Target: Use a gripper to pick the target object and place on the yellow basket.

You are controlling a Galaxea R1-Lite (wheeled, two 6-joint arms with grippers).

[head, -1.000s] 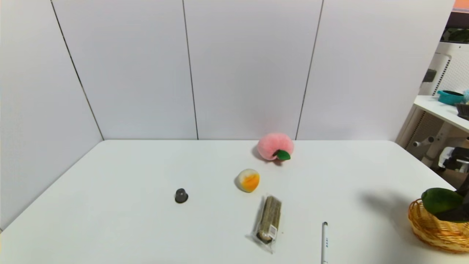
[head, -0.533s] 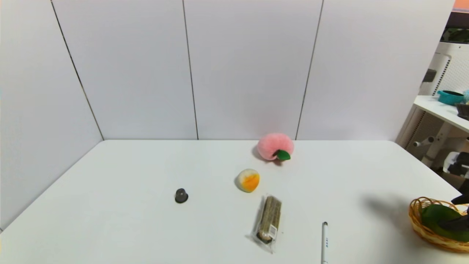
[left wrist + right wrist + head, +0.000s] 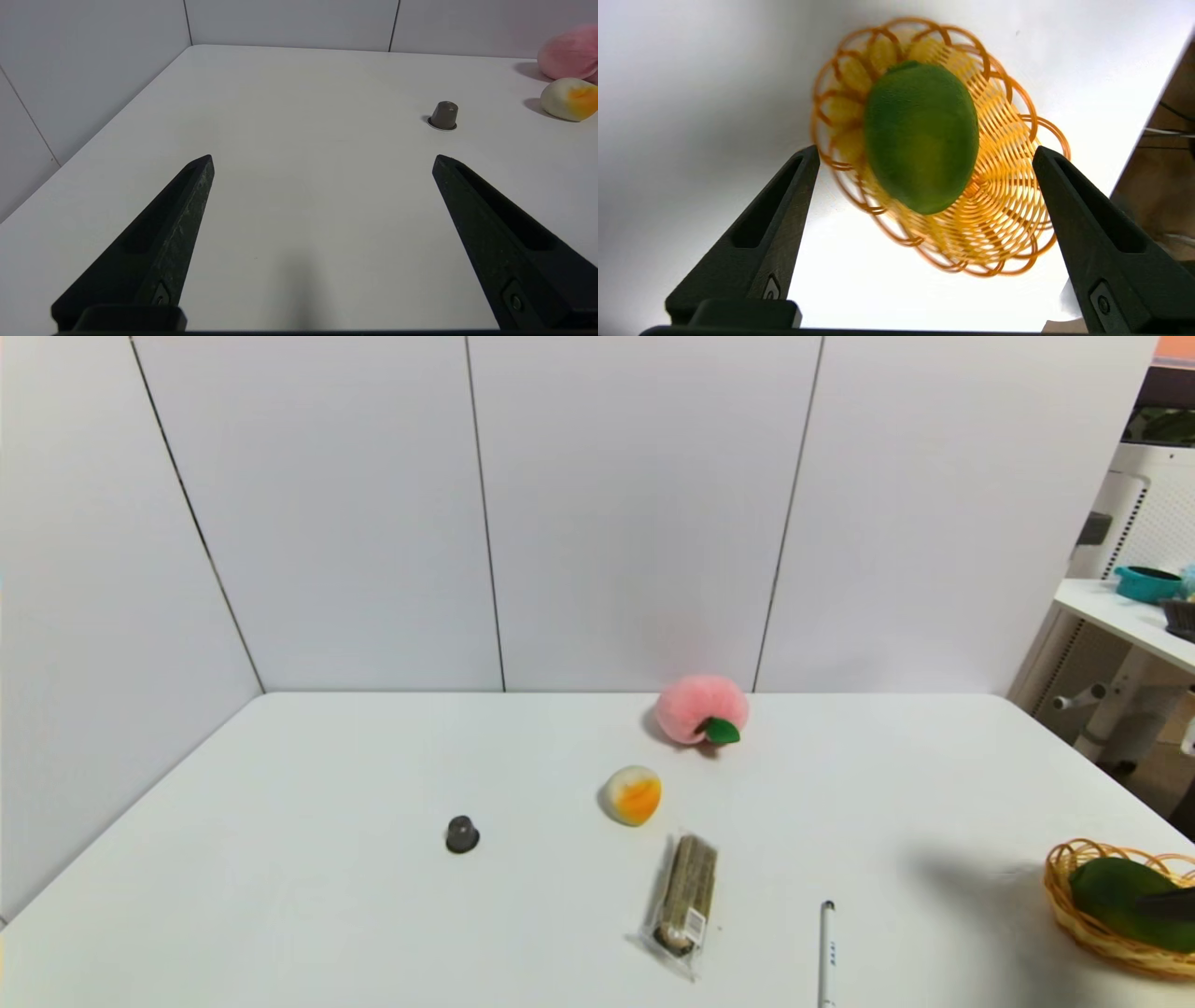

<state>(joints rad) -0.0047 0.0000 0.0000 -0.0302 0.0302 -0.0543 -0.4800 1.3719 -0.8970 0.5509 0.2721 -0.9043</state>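
Note:
The glossy green fruit [image 3: 1116,887] lies inside the yellow basket [image 3: 1083,929] at the table's near right corner. In the right wrist view the fruit [image 3: 921,135] rests on the woven basket [image 3: 1008,224], leaning towards one side of it. My right gripper [image 3: 924,151] hangs open above them, both jaws spread wide and clear of the fruit. Only one of its dark fingers [image 3: 1178,900] shows at the head view's right edge. My left gripper [image 3: 322,158] stands open and empty over bare table on the left.
A fuzzy pink peach [image 3: 700,707] sits at the back, a white-and-orange ball [image 3: 632,794] in front of it. A grey capsule [image 3: 461,833], a wrapped bar [image 3: 684,902] and a pen [image 3: 827,952] lie on the table. The basket stands close to the table's right edge.
The right gripper opened and let the green fruit go. The fruit dropped from above the rim into the basket, and the gripper drew back towards the right edge.

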